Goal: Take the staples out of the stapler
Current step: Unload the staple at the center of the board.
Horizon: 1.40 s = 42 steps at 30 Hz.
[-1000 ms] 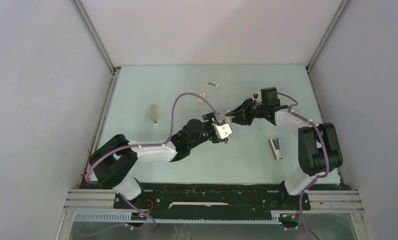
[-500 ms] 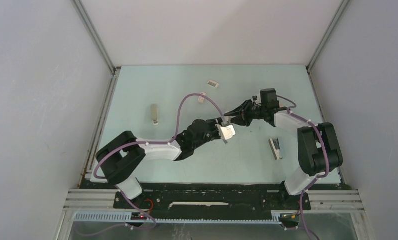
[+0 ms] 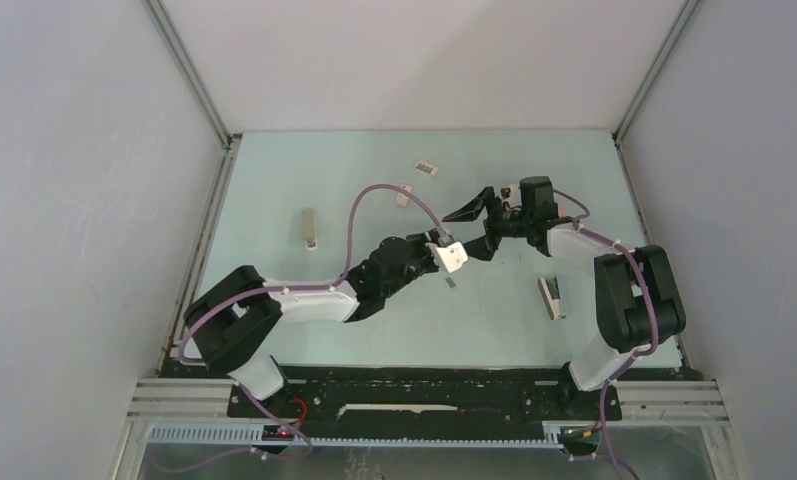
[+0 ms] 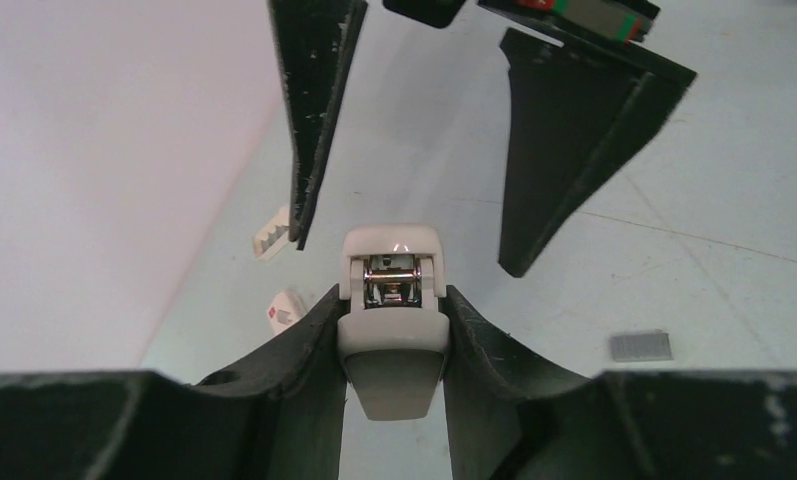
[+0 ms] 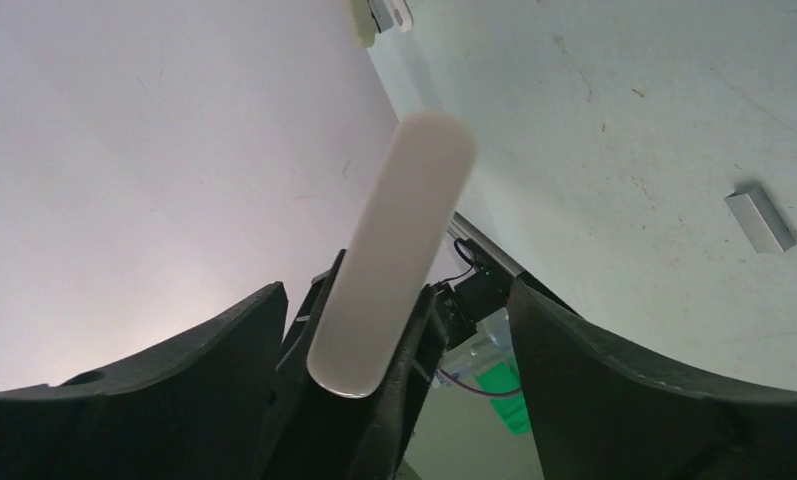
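Gripping the small white stapler (image 5: 394, 250) by one end in my left tool (image 4: 392, 303), pads closed on its sides. Its long axis runs straight out along the tool and points at my right tool (image 3: 462, 233), with metal parts showing at the far end. Right tool is spread wide and empty, one finger on each side of the stapler's tip, not touching. Staples (image 4: 641, 345): one short grey strip lying flat on the surface (image 3: 374, 160), about midway between the left and right edges. It's just toward the near edge from the stapler, long axis crosswise to my left tool's reach.
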{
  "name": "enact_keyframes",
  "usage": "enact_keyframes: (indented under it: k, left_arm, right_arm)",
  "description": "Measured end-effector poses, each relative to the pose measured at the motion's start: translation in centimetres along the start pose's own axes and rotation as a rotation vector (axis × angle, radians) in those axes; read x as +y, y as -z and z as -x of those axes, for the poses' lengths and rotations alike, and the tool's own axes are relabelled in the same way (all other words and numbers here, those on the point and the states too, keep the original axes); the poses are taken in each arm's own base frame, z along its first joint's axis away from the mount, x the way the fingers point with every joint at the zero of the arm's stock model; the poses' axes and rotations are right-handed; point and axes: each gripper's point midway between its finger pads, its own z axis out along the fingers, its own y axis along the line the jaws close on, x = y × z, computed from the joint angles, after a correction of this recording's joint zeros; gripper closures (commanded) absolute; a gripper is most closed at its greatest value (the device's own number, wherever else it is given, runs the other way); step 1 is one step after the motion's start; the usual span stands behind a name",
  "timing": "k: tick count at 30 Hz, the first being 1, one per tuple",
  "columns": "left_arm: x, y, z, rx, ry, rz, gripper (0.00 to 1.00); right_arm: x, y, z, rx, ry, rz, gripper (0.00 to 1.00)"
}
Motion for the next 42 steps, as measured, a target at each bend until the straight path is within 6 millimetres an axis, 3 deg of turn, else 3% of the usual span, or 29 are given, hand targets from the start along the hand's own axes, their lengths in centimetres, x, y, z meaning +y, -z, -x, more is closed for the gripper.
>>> enact_keyframes:
  k: [8,14,19,21,24,28,31,36,42]
  left_arm:
    - [1.3,2.0,0.4,-0.013,0.036,0.043,1.0]
    - [1.6,4.4,0.2,-0.025,0.162,-0.005,1.0]
    - [2.6,6.5,1.0,-0.095,0.288,-0.066,1.0]
    - [2.4,7.3,1.0,-0.102,0.312,-0.097,1.0]
    - [1.4,8.1,1.2,-0.106,0.331,-0.166,1.0]
    - [-0.3,8.7,1.5,-0.113,0.351,-0.26,1.0]
    - [-1.4,9.0,1.6,-0.112,0.374,-0.315,1.0]
    - [-2.3,9.3,1.9,-0.119,0.403,-0.365,1.0]
    - [-2.5,9.5,2.2,-0.127,0.428,-0.381,1.0]
  right_arm:
    - [0.4,0.5,-0.2,0.024,0.089,0.04,0.07]
    - [0.2,2.1,0.4,0.052,0.378,0.097,0.08]
    - [1.2,3.4,0.9,0.093,0.847,0.126,0.04]
    - [1.6,3.7,0.5,0.135,1.148,0.156,0.0]
    - [1.2,3.6,-0.5,0.218,1.573,0.196,0.0]
    - [1.6,2.5,-2.6,0.336,1.896,0.3,0.03]
    - [2.0,0.9,-4.0,0.395,2.007,0.372,0.05]
    - [1.1,-0.8,-6.6,0.488,2.05,0.43,0.09]
    - [0.5,-1.3,-8.1,0.543,2.054,0.445,0.13]
